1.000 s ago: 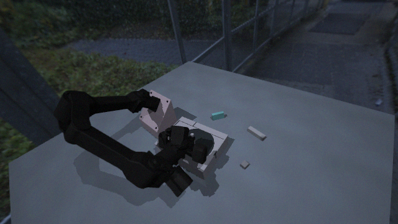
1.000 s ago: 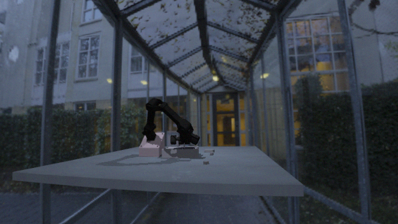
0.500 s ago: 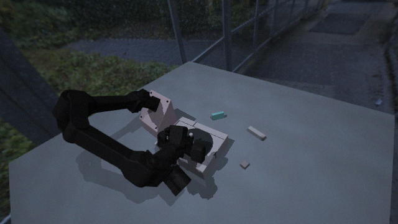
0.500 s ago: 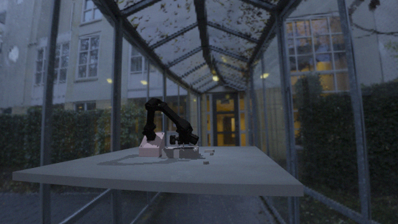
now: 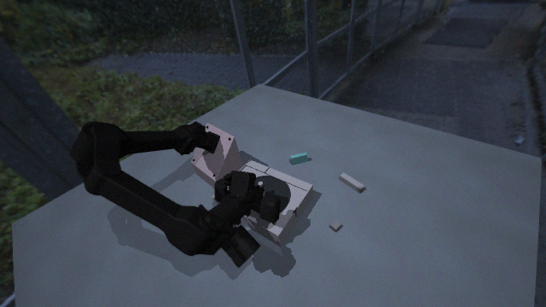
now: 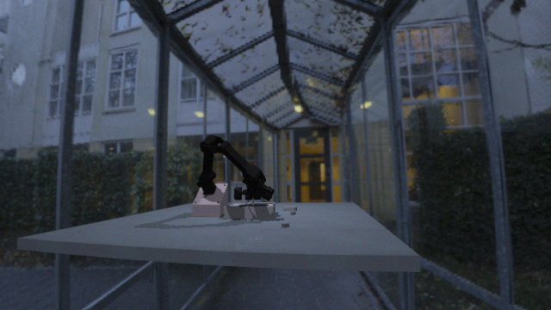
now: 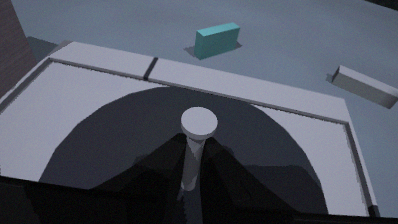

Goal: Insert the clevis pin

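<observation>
The steel clevis pin (image 5: 260, 183) (image 7: 199, 121) is near upright, head up, its shank between the fingers. My gripper (image 7: 194, 144) is shut on the pin just below its head, over the disc. The wide dark disc (image 5: 281, 188) (image 7: 125, 117) lies inside the rimmed tray (image 5: 302, 184) (image 6: 261, 212) (image 7: 235, 86). The lower end of the pin shows in the wrist view between the dark fingers; whether it is in the disc's hole I cannot tell. The disc's hole and the tray's pin hole are hidden.
A pink sloped block (image 5: 228, 159) (image 6: 208, 210) stands against the tray's left side, under the arm's base. A teal block (image 5: 299, 159) (image 7: 217, 41), a pale bar (image 5: 351, 182) (image 7: 365, 86) and a small flat piece (image 5: 335, 225) lie on the table beyond the tray.
</observation>
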You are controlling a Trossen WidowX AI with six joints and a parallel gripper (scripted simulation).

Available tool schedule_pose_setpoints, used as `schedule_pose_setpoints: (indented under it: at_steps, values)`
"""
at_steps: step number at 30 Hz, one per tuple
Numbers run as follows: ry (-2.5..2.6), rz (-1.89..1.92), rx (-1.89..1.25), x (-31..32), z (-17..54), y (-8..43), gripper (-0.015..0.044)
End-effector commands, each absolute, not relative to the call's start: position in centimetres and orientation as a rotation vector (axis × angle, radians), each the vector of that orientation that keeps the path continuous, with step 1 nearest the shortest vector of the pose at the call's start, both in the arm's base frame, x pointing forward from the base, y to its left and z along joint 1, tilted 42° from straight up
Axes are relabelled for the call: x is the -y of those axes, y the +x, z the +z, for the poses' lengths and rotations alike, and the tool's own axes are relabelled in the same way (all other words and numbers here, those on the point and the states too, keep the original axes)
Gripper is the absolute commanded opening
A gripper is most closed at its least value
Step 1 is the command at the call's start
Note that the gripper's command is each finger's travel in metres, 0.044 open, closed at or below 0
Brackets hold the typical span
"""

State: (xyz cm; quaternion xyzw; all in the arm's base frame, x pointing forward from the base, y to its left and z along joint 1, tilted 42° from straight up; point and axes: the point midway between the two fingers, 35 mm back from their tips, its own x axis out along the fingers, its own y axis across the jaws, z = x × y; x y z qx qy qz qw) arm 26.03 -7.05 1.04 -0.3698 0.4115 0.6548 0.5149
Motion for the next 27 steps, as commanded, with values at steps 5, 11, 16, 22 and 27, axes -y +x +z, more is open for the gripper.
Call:
schedule_pose_setpoints:
  at_steps: [5, 11, 16, 22, 27]
  values:
    - [-0.890, 1.578, -0.991, 7.13, 1.02, 25.62, 0.0000]
    - [-0.890, 1.578, -0.991, 7.15, 1.04, 25.42, 0.0000]
    - [-0.890, 1.578, -0.991, 7.16, 1.06, 25.25, 0.0000]
    - [-0.890, 1.579, -0.991, 7.18, 1.09, 25.04, 0.0000]
    - [-0.890, 1.579, -0.991, 7.20, 1.11, 24.86, 0.0000]
